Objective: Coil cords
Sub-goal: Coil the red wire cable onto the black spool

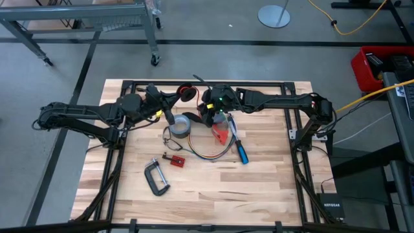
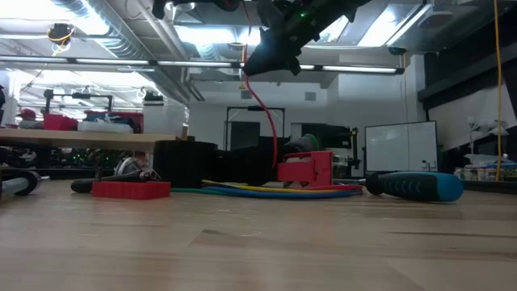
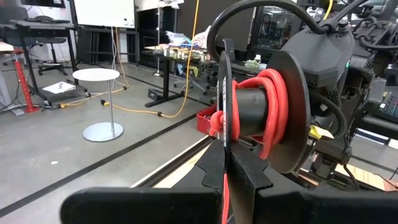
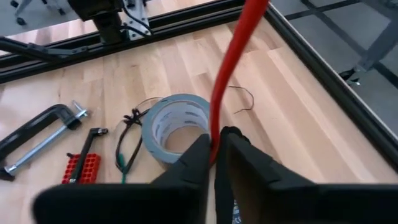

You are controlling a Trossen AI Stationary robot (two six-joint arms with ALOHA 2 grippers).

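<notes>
The red cord runs up from the wooden table, in a workshop with desks and a whiteboard behind. The right gripper pinches it narrowly, above the grey tape roll. The left gripper, clamped shut, holds a black spool wound with the cord.

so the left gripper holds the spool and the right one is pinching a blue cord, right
Not quite: the cord pinched in the right gripper is red, not blue, as the right wrist view shows. The rest holds: the left gripper does hold the spool, which carries red turns.
</notes>
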